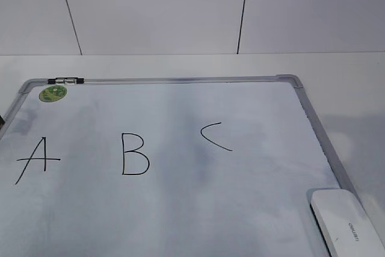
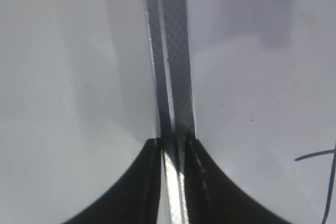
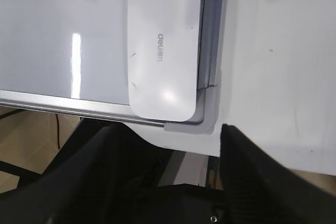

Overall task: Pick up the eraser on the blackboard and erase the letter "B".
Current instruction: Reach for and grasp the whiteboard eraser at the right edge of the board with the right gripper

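The eraser [image 1: 346, 221], a white glossy block with grey lettering, lies on the blackboard's near right corner, against the grey frame [image 1: 180, 79]. The letter "B" [image 1: 135, 154] is drawn in black near the board's middle. Of my grippers, only the left one's tip shows in the exterior view. In the right wrist view my right gripper [image 3: 173, 129] stands open and empty just short of the eraser [image 3: 165, 45], above the board's rounded corner [image 3: 207, 124]. In the left wrist view my left gripper [image 2: 173, 145] has its jaws drawn in on both sides of the board's frame rail [image 2: 176, 51].
A slanted "A" [image 1: 36, 159] and a curved "C" [image 1: 215, 135] flank the "B". A green sticker [image 1: 53, 94] sits at the board's far left corner. White table [image 1: 349, 82] surrounds the board. The table's near edge [image 3: 173, 153] runs just below the right gripper.
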`<action>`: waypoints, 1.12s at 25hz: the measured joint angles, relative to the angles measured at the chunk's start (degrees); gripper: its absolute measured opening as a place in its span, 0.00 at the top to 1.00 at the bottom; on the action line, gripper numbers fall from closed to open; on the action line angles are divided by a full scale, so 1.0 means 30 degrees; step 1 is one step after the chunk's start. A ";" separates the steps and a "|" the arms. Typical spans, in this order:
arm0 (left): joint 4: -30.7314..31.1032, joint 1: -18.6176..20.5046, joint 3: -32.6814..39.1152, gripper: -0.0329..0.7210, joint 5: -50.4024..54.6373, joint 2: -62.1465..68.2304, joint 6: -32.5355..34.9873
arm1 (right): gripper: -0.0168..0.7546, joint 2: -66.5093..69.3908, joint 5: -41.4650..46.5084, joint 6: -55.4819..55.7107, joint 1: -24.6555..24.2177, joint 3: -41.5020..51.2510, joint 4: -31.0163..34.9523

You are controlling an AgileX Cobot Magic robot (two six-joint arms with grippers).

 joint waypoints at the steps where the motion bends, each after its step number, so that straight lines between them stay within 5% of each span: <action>1: 0.0000 0.0000 0.0000 0.83 0.0000 0.0000 0.0000 | 0.38 0.0000 0.0000 0.0000 0.0000 0.0000 0.0000; 28: -0.0187 0.0090 -0.0030 0.91 0.0071 0.0000 -0.0084 | 0.38 0.1226 -0.0988 0.2129 0.0230 0.0000 -0.0455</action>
